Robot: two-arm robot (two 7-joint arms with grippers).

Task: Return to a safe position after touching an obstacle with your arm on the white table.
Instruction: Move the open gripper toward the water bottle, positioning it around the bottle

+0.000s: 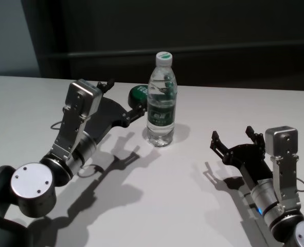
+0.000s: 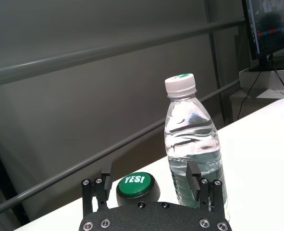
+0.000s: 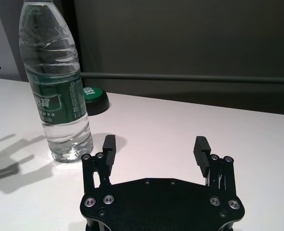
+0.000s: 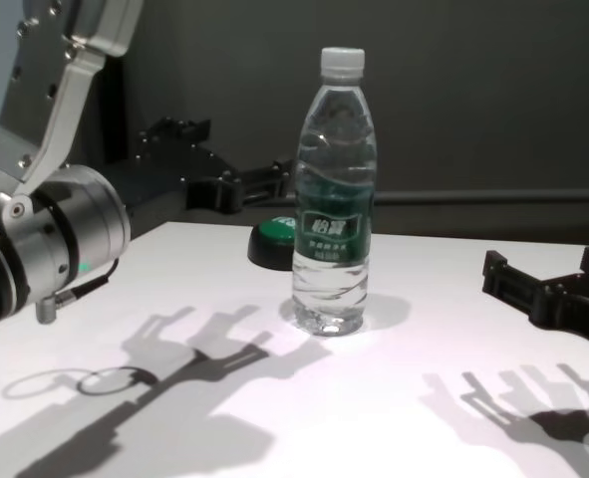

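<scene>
Jaws on the left gripper (image 2: 151,180) stand spread and hold nothing; the water bottle (image 2: 193,149) rises just past one fingertip (image 2: 193,174), beside the gap rather than within it, and whether they touch cannot be told; a green-topped button (image 2: 138,186) sits beyond the opening. Jaws of the right gripper (image 3: 154,150) are likewise wide apart and empty, low over the white table (image 3: 180,125); the bottle stands upright on that table, well off to the robot's left of them, between the two arms in the head view.
</scene>
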